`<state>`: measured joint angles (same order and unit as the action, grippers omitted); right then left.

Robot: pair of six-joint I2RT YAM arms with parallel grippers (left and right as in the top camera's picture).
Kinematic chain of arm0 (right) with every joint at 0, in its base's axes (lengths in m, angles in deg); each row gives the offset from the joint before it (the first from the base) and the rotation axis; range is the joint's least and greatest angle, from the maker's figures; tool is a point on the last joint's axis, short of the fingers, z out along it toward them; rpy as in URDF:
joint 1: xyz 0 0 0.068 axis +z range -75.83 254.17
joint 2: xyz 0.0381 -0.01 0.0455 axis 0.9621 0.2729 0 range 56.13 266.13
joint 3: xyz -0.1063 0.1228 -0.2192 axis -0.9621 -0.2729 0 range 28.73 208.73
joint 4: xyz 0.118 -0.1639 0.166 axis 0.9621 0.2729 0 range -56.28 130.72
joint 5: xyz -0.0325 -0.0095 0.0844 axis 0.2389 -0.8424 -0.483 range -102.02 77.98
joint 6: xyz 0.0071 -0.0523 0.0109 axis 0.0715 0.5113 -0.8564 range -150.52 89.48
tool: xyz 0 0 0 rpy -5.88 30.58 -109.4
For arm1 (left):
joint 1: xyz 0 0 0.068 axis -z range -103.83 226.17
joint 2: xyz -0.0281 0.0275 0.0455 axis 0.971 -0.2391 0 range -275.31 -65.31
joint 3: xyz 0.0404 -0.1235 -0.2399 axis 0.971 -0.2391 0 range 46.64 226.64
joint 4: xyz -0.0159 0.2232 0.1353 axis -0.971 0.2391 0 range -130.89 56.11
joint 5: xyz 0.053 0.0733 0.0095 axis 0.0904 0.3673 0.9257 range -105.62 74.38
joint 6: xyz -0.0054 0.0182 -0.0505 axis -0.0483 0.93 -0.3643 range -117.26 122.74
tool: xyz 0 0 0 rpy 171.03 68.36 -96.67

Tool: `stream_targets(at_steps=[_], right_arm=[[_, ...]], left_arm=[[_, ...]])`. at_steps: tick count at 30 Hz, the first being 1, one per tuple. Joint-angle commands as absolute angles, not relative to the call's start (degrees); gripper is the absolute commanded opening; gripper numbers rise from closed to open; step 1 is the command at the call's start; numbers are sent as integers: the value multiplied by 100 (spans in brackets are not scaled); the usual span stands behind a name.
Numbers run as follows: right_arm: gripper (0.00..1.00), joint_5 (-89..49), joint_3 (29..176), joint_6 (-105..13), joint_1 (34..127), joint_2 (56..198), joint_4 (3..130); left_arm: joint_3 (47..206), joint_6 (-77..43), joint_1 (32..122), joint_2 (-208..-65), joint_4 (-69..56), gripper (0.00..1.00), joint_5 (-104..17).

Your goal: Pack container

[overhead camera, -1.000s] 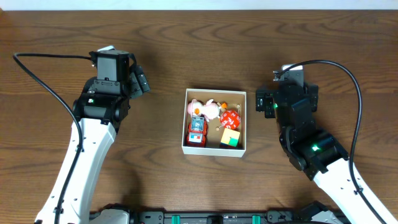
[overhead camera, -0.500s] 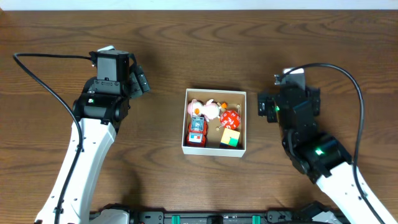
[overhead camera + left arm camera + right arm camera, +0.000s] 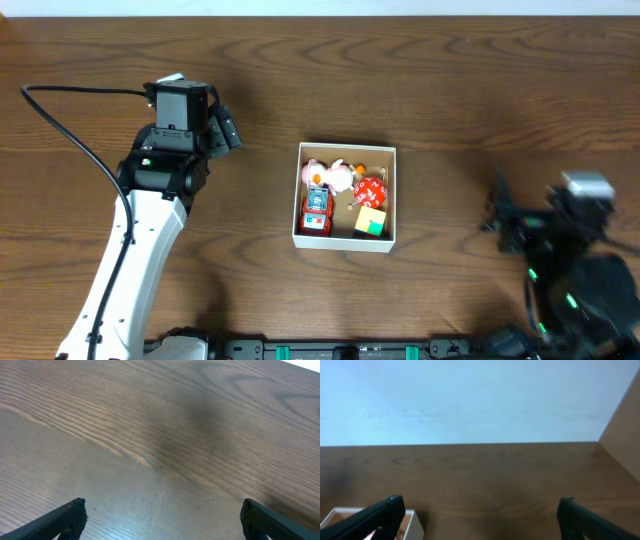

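The container (image 3: pixel 342 242), a square white-walled box with a brown inside, sits mid-table. In it lie a pink plush toy (image 3: pixel 331 175), a red toy car (image 3: pixel 316 212), a red block (image 3: pixel 372 189) and a yellow-green cube (image 3: pixel 370 222). My left gripper (image 3: pixel 226 131) hangs open over bare wood left of the box; the left wrist view shows its gripper (image 3: pixel 162 516) with nothing between the fingers. My right gripper (image 3: pixel 497 208), blurred, stands open well right of the box. In the right wrist view the gripper (image 3: pixel 480 512) is empty, with a container (image 3: pixel 415 525) corner at lower left.
A black cable (image 3: pixel 70 130) loops from the left arm across the table's left side. The white left arm (image 3: pixel 130 270) runs down to the front edge. Beyond the table's far edge is a pale wall (image 3: pixel 470 400).
My right arm has pulled back from beside the container toward the lower right corner, its gripper still open. The left arm and the box contents have not moved.
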<state>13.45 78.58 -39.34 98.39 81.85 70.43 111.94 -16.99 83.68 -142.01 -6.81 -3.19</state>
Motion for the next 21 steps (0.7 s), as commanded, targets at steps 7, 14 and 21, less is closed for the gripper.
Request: stream_targets(at_steps=[7,14,21], right_arm=[[99,141,7624,-3925,8779,6312,7880],[99,23,6603,-4262,8218,5643,7736],[99,-340,5123,-4290,8034,5649,5965]], left_arm=[[11347,-1773,8346,-14129,-685,98,-249],[11347,-1773,8346,-14129,-685,98,-249],[11347,-1773,8346,-14129,-685,98,-249]])
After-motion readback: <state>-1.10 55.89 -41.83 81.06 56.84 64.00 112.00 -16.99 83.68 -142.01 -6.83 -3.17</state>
